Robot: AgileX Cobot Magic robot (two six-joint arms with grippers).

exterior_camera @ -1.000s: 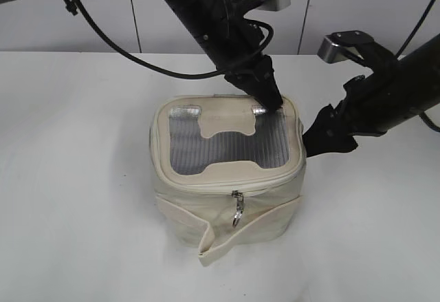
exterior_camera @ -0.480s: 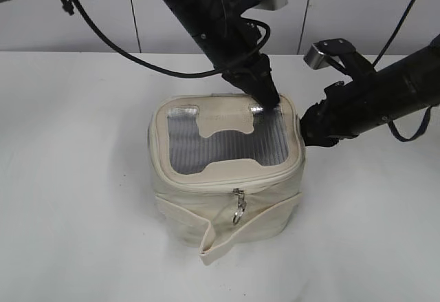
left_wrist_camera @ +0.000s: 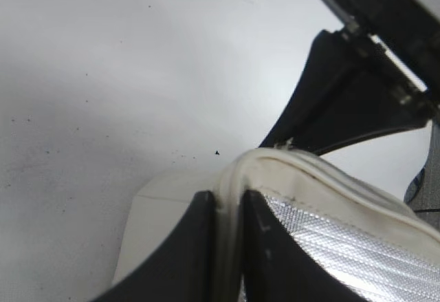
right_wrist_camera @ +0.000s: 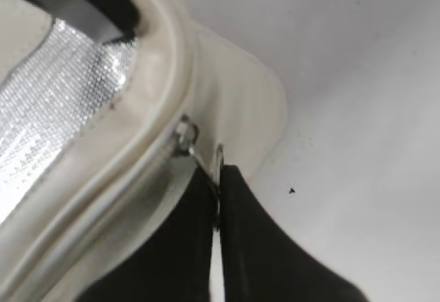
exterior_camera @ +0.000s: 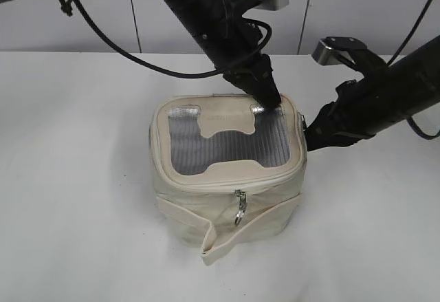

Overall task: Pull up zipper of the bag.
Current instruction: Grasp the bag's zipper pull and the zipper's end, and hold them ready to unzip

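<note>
Upright cream bag (exterior_camera: 227,178) at frame centre on white desk (exterior_camera: 75,178), zipper (right_wrist_camera: 148,161) circling its rim, left gripper (left_wrist_camera: 230,247) clamping rear rim, right gripper (right_wrist_camera: 216,206) pinching silver pull tab (right_wrist_camera: 206,161).

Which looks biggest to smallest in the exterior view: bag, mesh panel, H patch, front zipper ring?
1. bag
2. mesh panel
3. H patch
4. front zipper ring
The ring sits nearest the camera yet looks by far the smallest.

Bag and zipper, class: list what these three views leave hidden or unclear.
- Exterior view: the bag's rear and left sides face away.
- Exterior view: the right hand hides its zipper pull.
- Left wrist view: the left hand is cropped at the bottom edge.
- Right wrist view: the zipper is blurred.
</note>
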